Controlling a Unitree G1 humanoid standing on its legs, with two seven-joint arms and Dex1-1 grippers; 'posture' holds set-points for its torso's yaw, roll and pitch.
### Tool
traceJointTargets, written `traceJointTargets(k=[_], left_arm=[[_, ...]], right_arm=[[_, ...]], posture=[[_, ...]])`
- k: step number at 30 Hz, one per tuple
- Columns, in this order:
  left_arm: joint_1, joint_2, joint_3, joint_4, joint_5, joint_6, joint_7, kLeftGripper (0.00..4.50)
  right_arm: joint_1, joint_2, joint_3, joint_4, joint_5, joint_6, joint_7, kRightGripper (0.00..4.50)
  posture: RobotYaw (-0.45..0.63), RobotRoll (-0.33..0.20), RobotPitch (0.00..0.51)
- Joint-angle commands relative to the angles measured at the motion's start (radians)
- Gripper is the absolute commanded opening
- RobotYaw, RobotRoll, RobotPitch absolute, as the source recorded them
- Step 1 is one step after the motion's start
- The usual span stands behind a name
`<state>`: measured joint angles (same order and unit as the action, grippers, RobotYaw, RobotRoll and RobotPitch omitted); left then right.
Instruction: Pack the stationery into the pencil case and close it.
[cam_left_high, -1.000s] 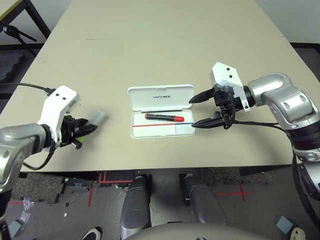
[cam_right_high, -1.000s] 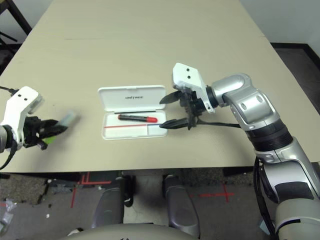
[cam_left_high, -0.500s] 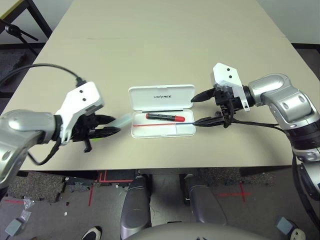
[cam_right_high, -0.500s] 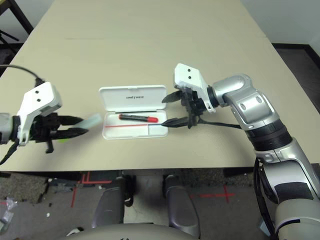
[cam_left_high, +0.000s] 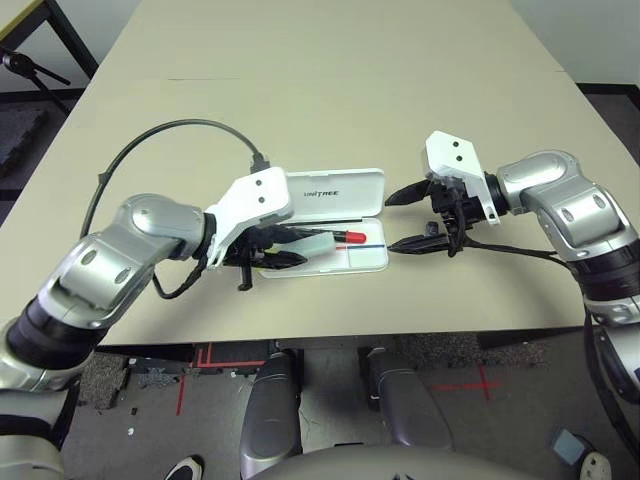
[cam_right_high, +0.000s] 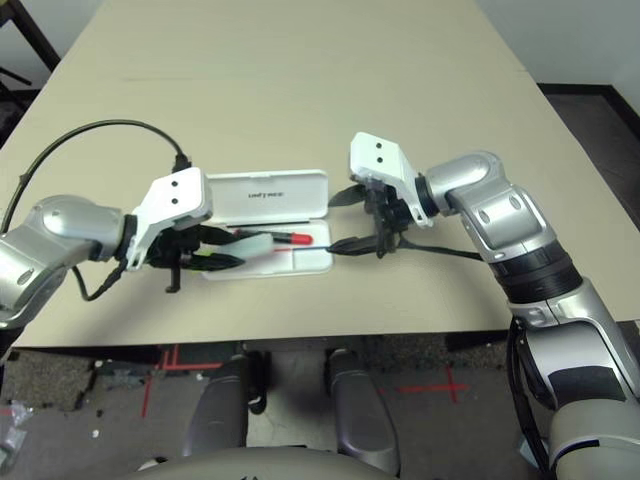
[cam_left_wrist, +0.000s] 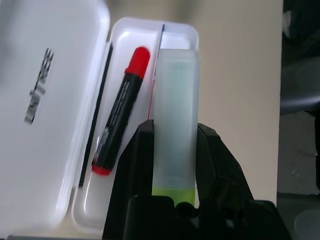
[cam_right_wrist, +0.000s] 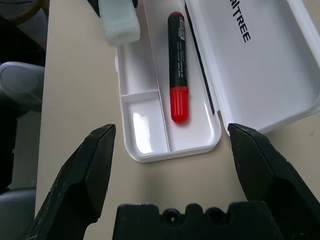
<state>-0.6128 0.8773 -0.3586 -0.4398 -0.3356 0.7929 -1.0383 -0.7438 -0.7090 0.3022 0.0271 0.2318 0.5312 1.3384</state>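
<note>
Head stereo pair: high, looking forward and down over the beige rectangular surface (cam_left_high: 330, 90); both eyes take in the open flat white hard plastic pencil case (cam_left_high: 322, 221) mid-surface, the two pictures offset sideways.

Left wrist view: close, looking along the left gripper (cam_left_wrist: 172, 150) down into the case tray.

Right wrist view: close, over the right gripper (cam_right_wrist: 172, 165), facing the same tray from its opposite end. All views share the case.

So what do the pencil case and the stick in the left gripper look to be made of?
Pencil case: likely rigid white plastic, glossy; its tray catches highlights and the edges look moulded. Stick, held in the left gripper: apparently frosted, translucent plastic with a matt look; green shows through, and a lime-green band sits at its gripped end.
</note>
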Motion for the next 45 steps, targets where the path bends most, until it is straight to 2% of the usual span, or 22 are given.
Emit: traceJointTargets(k=[1, 7, 14, 30, 39, 45], left_arm=[[-0.033, -0.021, -0.061, 0.034, 0.058, -0.024, -0.013, 1.10], [-0.071, -0.043, -0.135, 0.101, 0.148, -0.079, -0.044, 1.10], [-0.072, -0.057, -0.156, 0.129, 0.203, -0.106, -0.071, 1.10], [-0.060, -0.069, -0.139, 0.107, 0.218, -0.081, -0.114, 1.10], [-0.079, -0.071, -0.099, 0.085, 0.190, -0.063, -0.122, 4.42], [-0.094, -0.035, 0.008, 0.059, 0.126, -0.040, -0.141, 4.49]], right_arm=[[0.014, 0.000, 0.008, -0.001, -0.011, -0.012, -0.004, 4.50], [0.013, 0.006, 0.010, 0.008, -0.026, -0.019, -0.013, 4.50], [0.012, 0.012, 0.008, 0.008, -0.035, -0.020, -0.014, 4.50], [-0.016, 0.039, 0.019, 0.051, -0.068, -0.050, -0.014, 4.50], [-0.022, 0.056, 0.016, 0.069, -0.082, -0.064, -0.014, 4.50], [-0.021, 0.055, 0.014, 0.075, -0.085, -0.066, -0.009, 4.50]], posture=[[-0.03, 0.000, 0.190], [-0.04, 0.000, 0.190], [-0.05, 0.000, 0.191], [-0.04, 0.000, 0.187], [-0.04, 0.000, 0.178], [-0.04, 0.000, 0.177]])
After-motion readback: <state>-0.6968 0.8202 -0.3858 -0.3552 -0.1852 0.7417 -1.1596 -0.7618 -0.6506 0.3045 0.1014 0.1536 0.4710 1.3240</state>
